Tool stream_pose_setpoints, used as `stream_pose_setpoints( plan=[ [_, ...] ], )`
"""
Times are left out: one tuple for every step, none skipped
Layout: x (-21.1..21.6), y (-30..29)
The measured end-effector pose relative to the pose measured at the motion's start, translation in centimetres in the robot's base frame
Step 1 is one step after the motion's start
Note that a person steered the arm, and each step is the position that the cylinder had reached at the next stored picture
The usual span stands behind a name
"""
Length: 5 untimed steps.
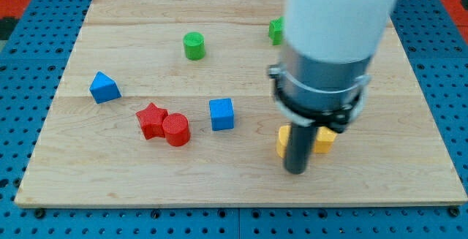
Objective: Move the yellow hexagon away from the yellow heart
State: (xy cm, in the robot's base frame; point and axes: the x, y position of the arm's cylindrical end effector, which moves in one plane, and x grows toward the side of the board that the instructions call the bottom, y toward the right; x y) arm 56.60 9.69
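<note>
Yellow hexagon block (326, 141): lying toward the view's bottom right of the pale wooden tabletop (66, 173), peeking out just right of the dark rod, mostly covered by it.

Scanning from the view's left:
- Blue triangular block (104, 88): sitting alone near the left edge.
- Red star block (150, 120) and red cylinder block (176, 130): touching each other, lying left of centre.
- Green cylinder block (194, 46): standing apart, toward the view's top.
- Blue cube block (221, 114): resting just right of the red pair, not touching them.
- Green star-like block (275, 31): showing only a sliver at the arm's left edge, shape hard to confirm.
- Yellow heart block (281, 142): showing as a narrow strip just left of the rod.
- My tip (295, 170): standing on the tabletop at the view's bottom side of the two yellow blocks, in line with the gap between them; actual contact with either impossible to tell, being blurred.

Regarding a hand: none fitted on this arm, only the plain rod, so nothing opening, closing or gripping.

Judging progress: separating not yet done. Heart and hexagon appearing close together, with only the rod's width hiding whatever gap exists. Approach seemingly complete; the push itself remaining. Probably calling for getting between the pair and driving the hexagon toward the view's right, leaving the heart undisturbed.
</note>
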Motion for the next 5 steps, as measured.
stream_pose_setpoints(
  plan=[
    [-0.7, 4.2],
    [-1.4, 2.3],
    [-2.0, 0.4],
    [-3.7, 0.2],
    [-5.1, -1.5]
  ],
)
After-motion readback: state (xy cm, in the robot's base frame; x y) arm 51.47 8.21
